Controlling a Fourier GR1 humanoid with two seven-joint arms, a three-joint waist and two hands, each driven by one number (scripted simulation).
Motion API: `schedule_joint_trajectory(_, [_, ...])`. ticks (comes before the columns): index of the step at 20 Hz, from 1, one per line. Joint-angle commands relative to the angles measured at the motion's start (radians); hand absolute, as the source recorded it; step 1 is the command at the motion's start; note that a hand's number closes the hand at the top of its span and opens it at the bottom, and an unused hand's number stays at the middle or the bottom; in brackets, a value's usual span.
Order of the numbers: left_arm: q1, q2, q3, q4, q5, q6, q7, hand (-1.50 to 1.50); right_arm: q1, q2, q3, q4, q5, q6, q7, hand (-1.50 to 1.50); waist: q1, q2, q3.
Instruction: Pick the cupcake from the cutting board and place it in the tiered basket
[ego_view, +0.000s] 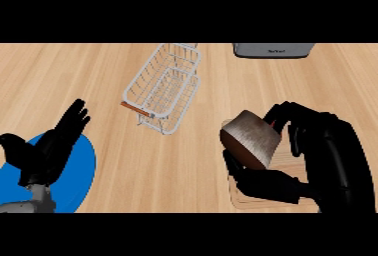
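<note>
Cupcake sits in the right hand, lifted above the cutting board at the near right of the counter; thumb below and fingers curled over its far side, so the hand is closed around it, and the pale grey wrapper with its brown top is tilted toward the left. The step in hand looks like the carry to the basket, with the pick itself already done. To do it well, I would keep the cupcake high enough that its lower edge passes over the wire rim, and hold its tilt steady so it does not roll out between thumb and fingers. At the near left, the left hand rests open with fingers up, over a blue plate; it can stay out of the way. Farther off, near the middle of the counter, the tiered basket stands well apart from the cupcake, up and to the left. The hand should travel that way, stop above an open tier, lower the cupcake inside the wire wall, and only then open. A grey appliance sits at the far edge, clear of the path.
</note>
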Motion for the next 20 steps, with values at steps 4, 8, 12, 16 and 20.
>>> schedule_joint_trajectory(4, [-0.008,-0.013,0.0,-0.023,-0.011,-0.005,0.007,0.0,-0.33,0.125,0.093,0.245,0.045,0.003,0.174,1.5,0.012,0.002,0.0])
schedule_joint_trajectory(8, [-0.047,-0.036,-0.011,-0.009,-0.039,0.027,0.053,0.0,-0.476,0.127,0.119,0.368,-0.017,-0.072,0.294,1.5,0.01,0.002,0.0])
schedule_joint_trajectory(12, [-0.052,-0.028,0.013,0.045,-0.036,0.002,0.006,0.0,-0.607,0.128,0.092,0.603,-0.056,-0.206,0.251,1.5,0.013,0.005,0.0])
schedule_joint_trajectory(16, [-0.107,-0.019,0.033,0.098,-0.021,-0.027,-0.005,0.0,-0.749,0.128,0.116,0.708,-0.148,-0.203,0.351,1.5,0.01,0.004,0.0])
schedule_joint_trajectory(20, [-0.041,-0.064,-0.022,0.015,-0.065,0.014,0.021,0.0,-0.804,0.128,0.165,0.848,-0.196,-0.328,0.382,1.5,0.019,0.003,0.001])
